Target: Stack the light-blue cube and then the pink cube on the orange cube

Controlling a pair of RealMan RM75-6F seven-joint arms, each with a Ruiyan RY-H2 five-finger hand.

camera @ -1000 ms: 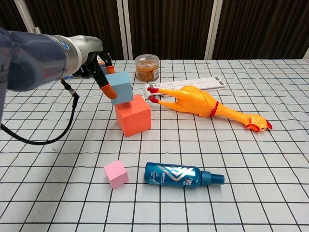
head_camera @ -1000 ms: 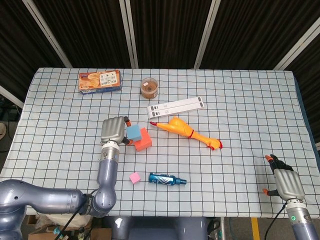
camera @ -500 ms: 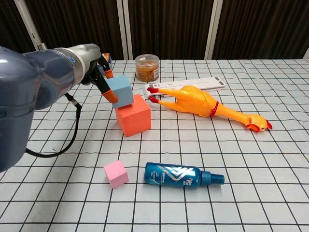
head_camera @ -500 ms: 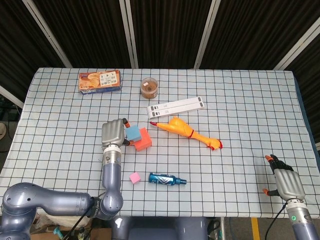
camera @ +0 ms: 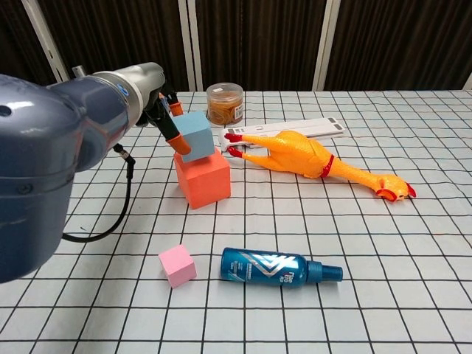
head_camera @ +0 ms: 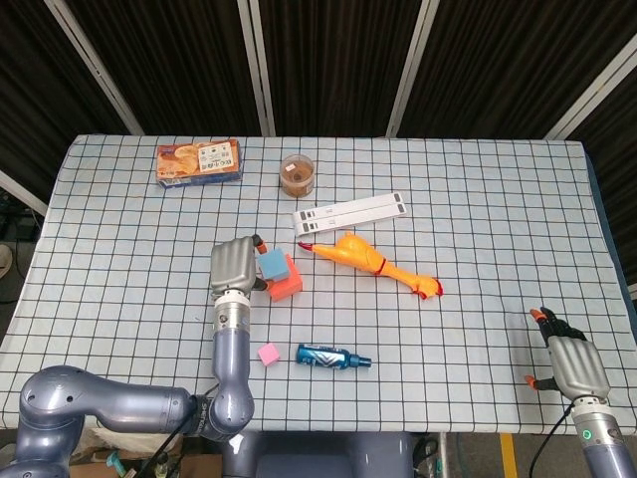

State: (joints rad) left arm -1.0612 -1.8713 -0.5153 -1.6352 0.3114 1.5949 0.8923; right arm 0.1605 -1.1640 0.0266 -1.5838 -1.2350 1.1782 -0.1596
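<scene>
Left hand [head_camera: 236,265] clamps the light-blue cube [camera: 196,136], tilted over the orange cube [camera: 201,177]: level it, centre it, then let your fingers part.

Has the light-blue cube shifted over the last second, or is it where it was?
Yes. In the chest view the light-blue cube, held by the left hand, has moved right and slightly up, now more squarely over the orange cube.

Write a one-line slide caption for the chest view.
Left hand holds the light-blue cube atop the orange cube; pink cube waits.
</scene>
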